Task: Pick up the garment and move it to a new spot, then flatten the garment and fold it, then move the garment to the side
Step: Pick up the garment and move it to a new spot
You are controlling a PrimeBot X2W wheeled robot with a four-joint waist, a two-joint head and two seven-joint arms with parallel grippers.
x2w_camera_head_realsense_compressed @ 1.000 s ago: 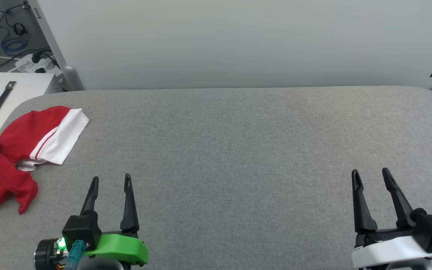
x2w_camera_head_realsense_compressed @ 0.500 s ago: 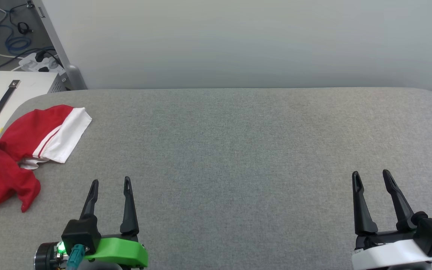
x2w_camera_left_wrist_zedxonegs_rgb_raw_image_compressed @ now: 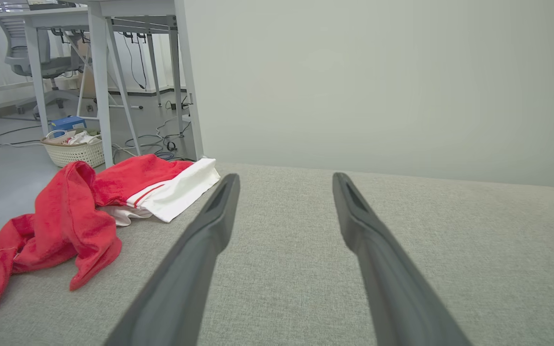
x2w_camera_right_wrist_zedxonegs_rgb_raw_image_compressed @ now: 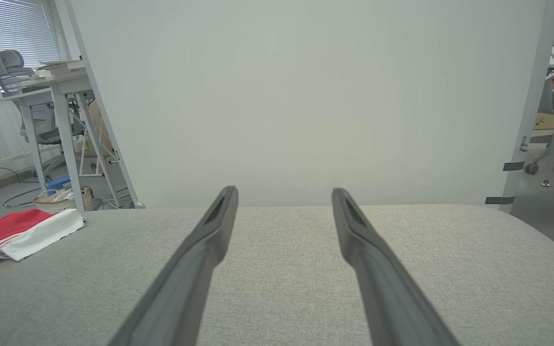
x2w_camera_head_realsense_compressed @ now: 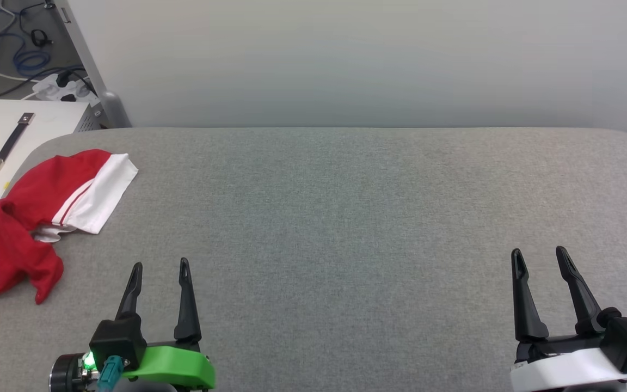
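Both end effectors stand with fingers apart and hold nothing. The left end effector hovers by the near edge of the table, toward its left side, and the right end effector hovers by the same edge, close to the near-right corner. Their fingers point toward the far edge, and neither one touches cloth.

We find the garment at the table's left edge, toward the far-left corner, lying in a crumpled heap. One white sleeve lies spread toward the table's middle, with the striped trim along its seam, and the red body is bunched and twisted beside it. The cloth reaches the left edge; we cannot tell whether any of it hangs over. The left end effector is near the heap but apart from it, and the right one is well apart, across most of the table.

As we judge it, the task is at its very start — nothing is done. The garment is not yet picked up, so the move to a new spot, the flattening, the fold and the last shift to the side are all left. The broad bare middle of the table looks to us the likely place to lay it out, and the left end effector seems best placed for the first grasp.
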